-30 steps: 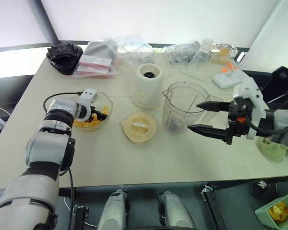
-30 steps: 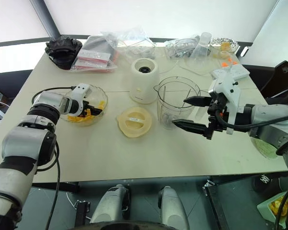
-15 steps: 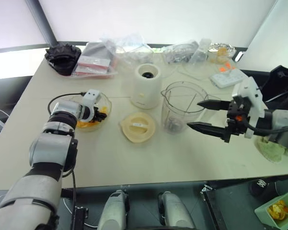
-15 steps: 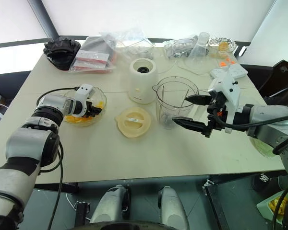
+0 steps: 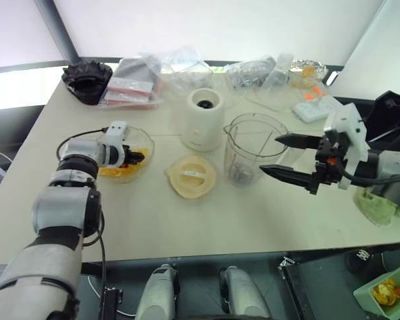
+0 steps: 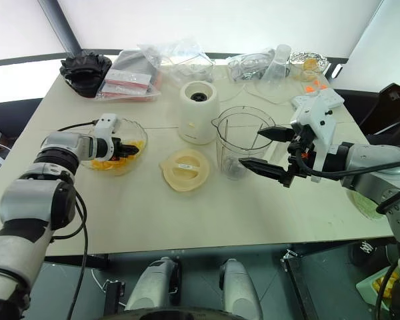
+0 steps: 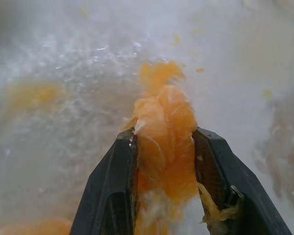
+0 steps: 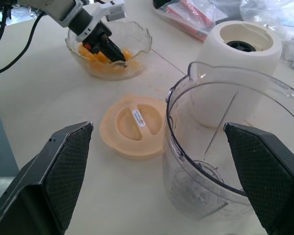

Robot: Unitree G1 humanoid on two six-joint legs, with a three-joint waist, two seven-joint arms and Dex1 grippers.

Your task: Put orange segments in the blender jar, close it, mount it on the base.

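Step in hand: one segment (image 7: 164,127) is pinched between the narrowed jaws of the left gripper (image 6: 125,150), inside the bowl (image 6: 139,133) at the left of the tabletop (image 6: 187,213). Advice: the soft fruit is best lifted straight up, carried level past the lid (image 6: 185,168) and released over the jar (image 6: 243,143) mouth; a harder squeeze risks crushing. Right gripper (image 6: 260,148): jaws spread wide, nothing held, poised beside the jar. Count: jar, one, open, mid-tabletop; base (image 6: 200,112), one, behind it; lid, one; bowl, one; loose segments in bowl, several, number not countable.
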